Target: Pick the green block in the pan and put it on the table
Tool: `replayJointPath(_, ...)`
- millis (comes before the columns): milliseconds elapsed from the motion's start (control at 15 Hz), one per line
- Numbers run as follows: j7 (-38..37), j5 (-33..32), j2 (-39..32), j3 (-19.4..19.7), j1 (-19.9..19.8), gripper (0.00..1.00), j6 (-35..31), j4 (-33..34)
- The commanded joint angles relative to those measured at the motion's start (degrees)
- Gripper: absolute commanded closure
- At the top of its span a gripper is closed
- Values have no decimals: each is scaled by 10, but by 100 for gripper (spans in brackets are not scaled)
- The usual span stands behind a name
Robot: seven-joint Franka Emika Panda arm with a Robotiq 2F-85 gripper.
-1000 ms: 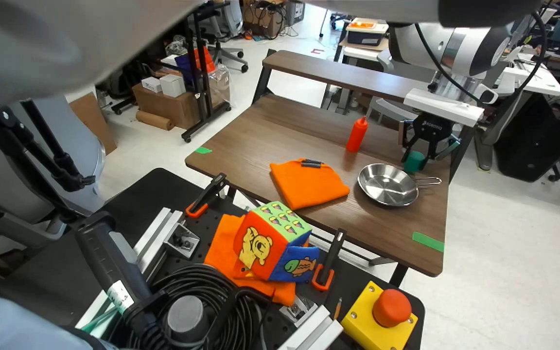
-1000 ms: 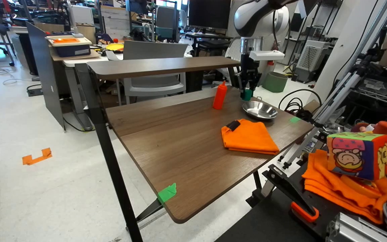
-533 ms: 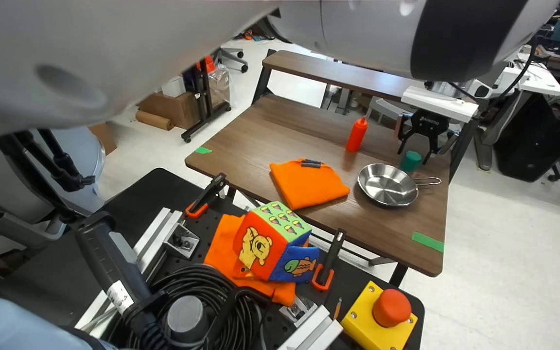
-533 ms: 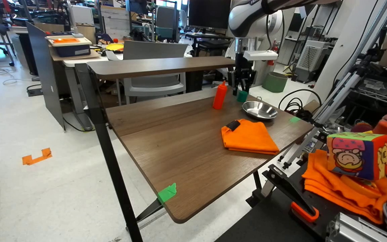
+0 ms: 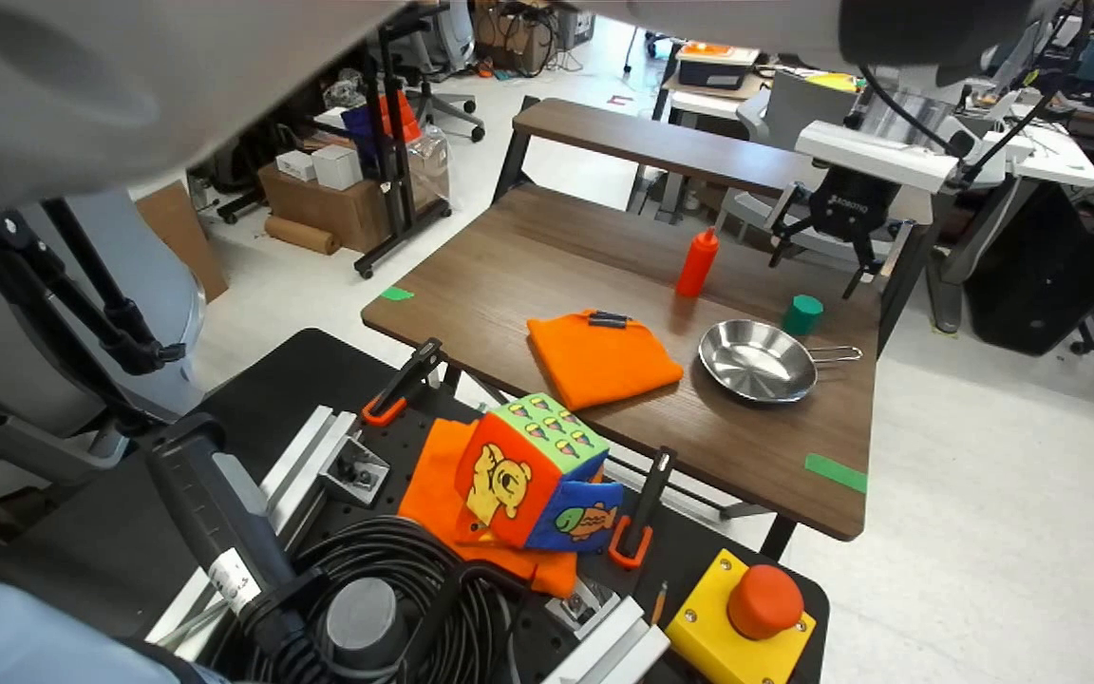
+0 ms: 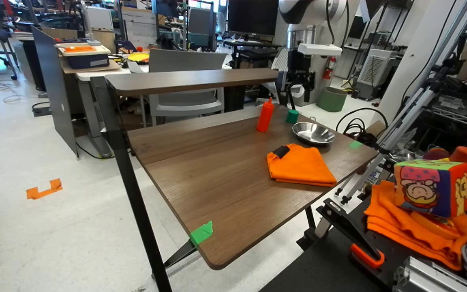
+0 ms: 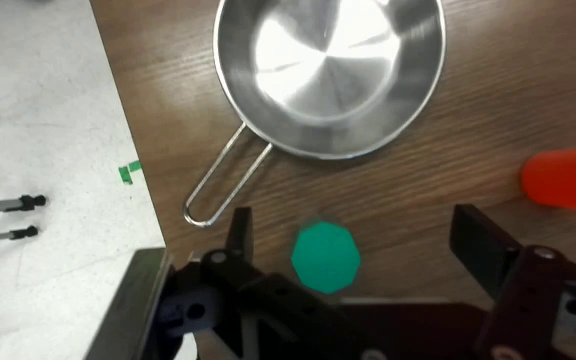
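Note:
The green block, a short faceted cylinder, stands upright on the brown table, just beside the steel pan near its wire handle. In the wrist view the green block shows below the pan, its top face towards the camera. My gripper is above the block and apart from it, its jaws spread wide with nothing held. Seen from the wrist, the block lies under the gap of the gripper, nearer the left finger. Nothing lies in the pan.
A red squeeze bottle stands on the table to one side of the block. A folded orange cloth lies nearby. A raised shelf runs along the back of the table. The table's edge passes close to the pan handle.
A second ago my fingers were around the green block. They have spread and let go, and the gripper has risen off the block, which stays on the table beside the pan.

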State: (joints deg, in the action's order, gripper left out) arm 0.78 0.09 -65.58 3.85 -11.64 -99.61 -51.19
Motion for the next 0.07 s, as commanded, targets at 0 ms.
replayJointPath(0, -13, -10, 89, 16, -1, 0, -12, -141)
